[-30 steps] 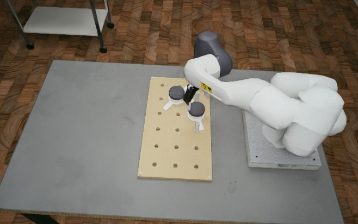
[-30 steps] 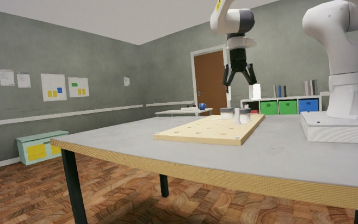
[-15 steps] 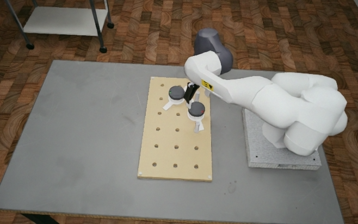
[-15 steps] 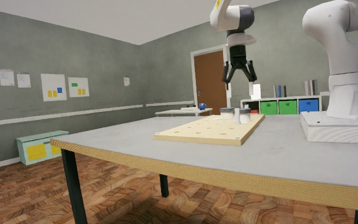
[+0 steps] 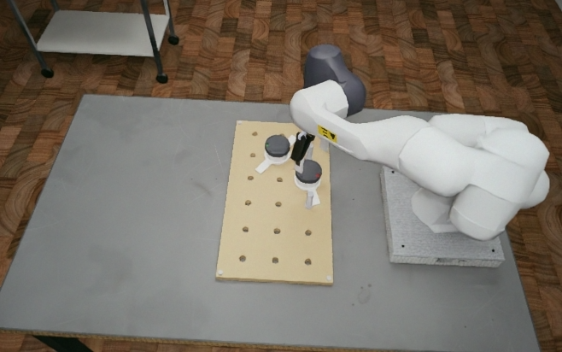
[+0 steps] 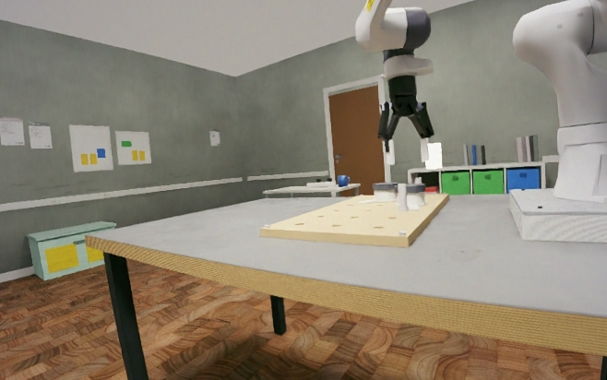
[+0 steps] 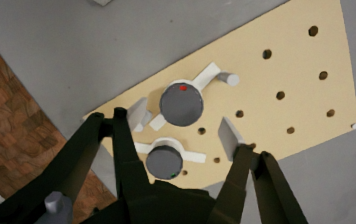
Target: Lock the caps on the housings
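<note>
A dark cap with a red dot (image 5: 308,172) (image 7: 181,106) sits on a white housing (image 5: 307,185) with two arms, standing upright on the pegboard (image 5: 260,218) (image 6: 323,232) (image 7: 305,55). Its dot faces the robot base side, between the arms. A second dark cap, with a green dot (image 5: 278,146) (image 7: 165,162), sits on another upright two-armed housing (image 5: 277,159) (image 7: 195,157); its dot faces away from the base. My gripper (image 6: 408,158) (image 7: 183,115) is open and empty, high above the housings. In the wrist view its fingers flank the red-dot cap. Whether either cap is locked cannot be told.
A grey post (image 5: 309,200) (image 6: 402,197) (image 7: 230,79) stands against one arm of the red-dot housing. Another post (image 7: 143,121) stands by its other arm, partly behind a finger in the wrist view. The robot's base block (image 5: 444,252) is on the right.
</note>
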